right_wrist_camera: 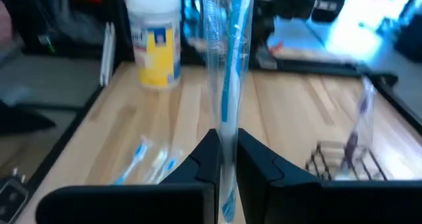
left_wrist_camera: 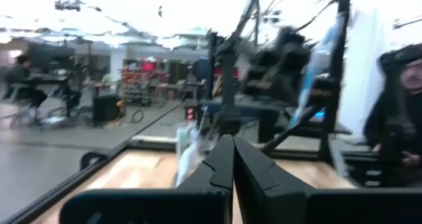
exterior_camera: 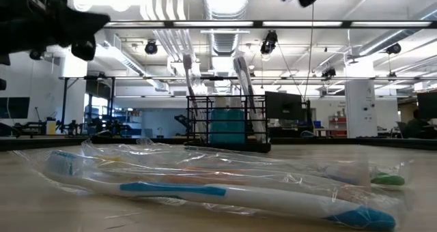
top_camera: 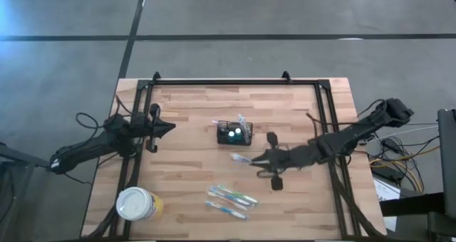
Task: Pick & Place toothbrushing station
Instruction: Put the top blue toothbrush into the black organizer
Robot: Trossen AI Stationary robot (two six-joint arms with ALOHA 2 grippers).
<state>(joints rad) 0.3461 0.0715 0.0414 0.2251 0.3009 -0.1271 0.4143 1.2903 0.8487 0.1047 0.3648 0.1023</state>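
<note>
The right gripper (right_wrist_camera: 225, 159) is closed on a toothbrush in a clear plastic wrapper with a blue handle (right_wrist_camera: 227, 66); in the right wrist view the wrapped brush stands up between the two dark fingers (right_wrist_camera: 204, 161). In the high view this gripper (top_camera: 255, 159) is a little right of the centre of the frame, above the wooden desk (top_camera: 192, 121), and the brush end shows just to its left.

The toothbrushing station, a small black wire-mesh rectangular basket (top_camera: 234, 132), stands at the centre of the frame, near the gripper and up-left of it. Its long axis runs left to right in the picture. Toothbrushes already stand in it, and in the low view it (exterior_camera: 227, 126) is upright at the centre with a teal thing inside. I judge that the coming move is to carry the held brush up and left to meet the left gripper, which opens and comes in to take it. The right arm is clearly the nearer one.

The left gripper (left_wrist_camera: 232, 159) is shut and holds nothing; it is moving at the left of the desk (top_camera: 169, 127), pointing toward the basket.

More wrapped toothbrushes (top_camera: 229, 201) lie in the lower centre, and a round yellow tub with a white lid (top_camera: 137, 204) stands at the lower left.
</note>
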